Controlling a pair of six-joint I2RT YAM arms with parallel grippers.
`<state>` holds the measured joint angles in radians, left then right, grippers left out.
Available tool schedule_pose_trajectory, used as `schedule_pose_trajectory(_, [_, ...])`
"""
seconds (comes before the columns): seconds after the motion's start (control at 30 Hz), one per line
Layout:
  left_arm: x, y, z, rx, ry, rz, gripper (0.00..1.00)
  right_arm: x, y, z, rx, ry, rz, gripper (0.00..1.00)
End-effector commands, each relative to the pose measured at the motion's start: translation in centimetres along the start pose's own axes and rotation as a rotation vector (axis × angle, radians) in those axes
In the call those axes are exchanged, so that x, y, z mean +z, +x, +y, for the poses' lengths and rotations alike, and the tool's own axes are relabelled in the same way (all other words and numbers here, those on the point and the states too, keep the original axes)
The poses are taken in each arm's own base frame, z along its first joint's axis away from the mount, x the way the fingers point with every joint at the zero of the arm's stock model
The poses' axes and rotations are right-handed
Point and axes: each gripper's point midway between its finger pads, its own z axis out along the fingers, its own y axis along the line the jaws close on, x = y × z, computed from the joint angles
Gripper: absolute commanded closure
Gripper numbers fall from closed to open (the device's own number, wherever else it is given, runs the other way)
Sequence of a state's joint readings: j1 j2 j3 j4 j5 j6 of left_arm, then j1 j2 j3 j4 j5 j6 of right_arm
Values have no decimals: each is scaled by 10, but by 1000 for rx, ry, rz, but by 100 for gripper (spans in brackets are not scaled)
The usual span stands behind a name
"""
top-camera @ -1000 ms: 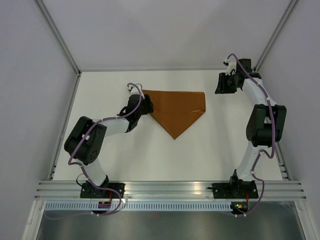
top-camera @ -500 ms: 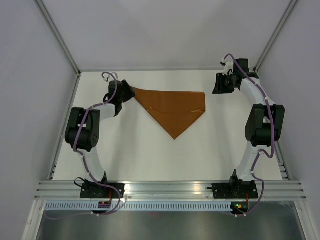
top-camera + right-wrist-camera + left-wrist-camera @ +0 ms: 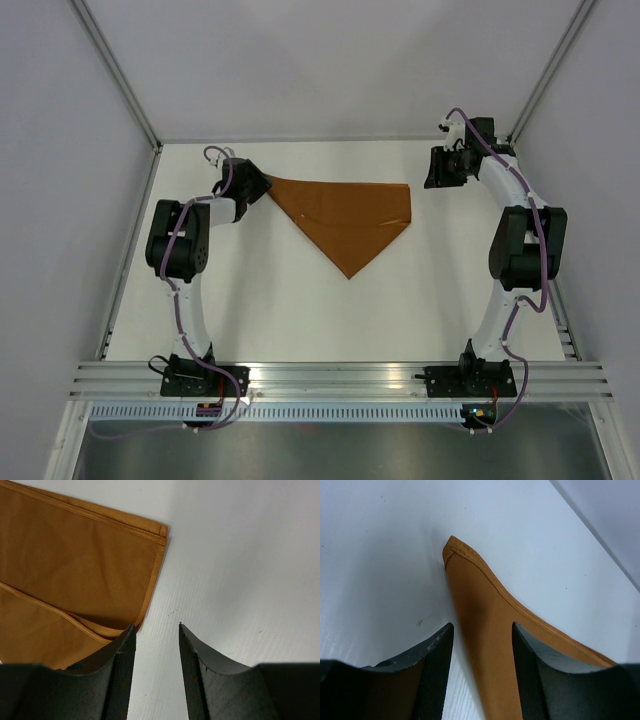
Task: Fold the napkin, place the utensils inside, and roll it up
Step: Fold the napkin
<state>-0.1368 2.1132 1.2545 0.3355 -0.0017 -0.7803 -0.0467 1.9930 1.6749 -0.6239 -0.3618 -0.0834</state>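
Your left gripper (image 3: 481,628) stands part open astride the napkin (image 3: 470,580) corner, gripping nothing; your right gripper (image 3: 156,627) gapes empty beside it.

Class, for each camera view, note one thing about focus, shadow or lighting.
Top external: even, soft light, no harsh shadows around the napkin. Left wrist: the napkin corner's stitching is sharp; a dim shadow patch darkens the cloth at the left gripper. Right wrist: weave and hem crisp; the right gripper throws only faint shadow on the table.
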Motion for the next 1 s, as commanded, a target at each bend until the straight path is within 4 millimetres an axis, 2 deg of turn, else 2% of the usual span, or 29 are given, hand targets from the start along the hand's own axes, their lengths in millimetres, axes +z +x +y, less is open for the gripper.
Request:
schedule_pose_trajectory(0.0, [11,-11,-4,-68,-22,-23,45,-2,-17,3,-29,-13,-41,54])
schedule_pose_trajectory(0.37, [21,-23,10,-30,-125,-48,49,4,-19,3,-23,-29,-41,55])
schedule_pose_trajectory(0.57, [29,-32,11,-27,-159,-56,52,7,-18,4,-17,-35,-35,55])
schedule_pose_trajectory(0.63, [33,-30,14,-23,-169,-46,53,7,-17,4,-18,-37,-34,55])
schedule_pose_trajectory(0.83, [40,-33,9,-21,-170,-34,60,7,-18,4,-21,-41,-37,55])
schedule_pose_trajectory(0.97, [42,-33,8,-21,-167,-33,74,6,-18,5,-21,-44,-38,55])
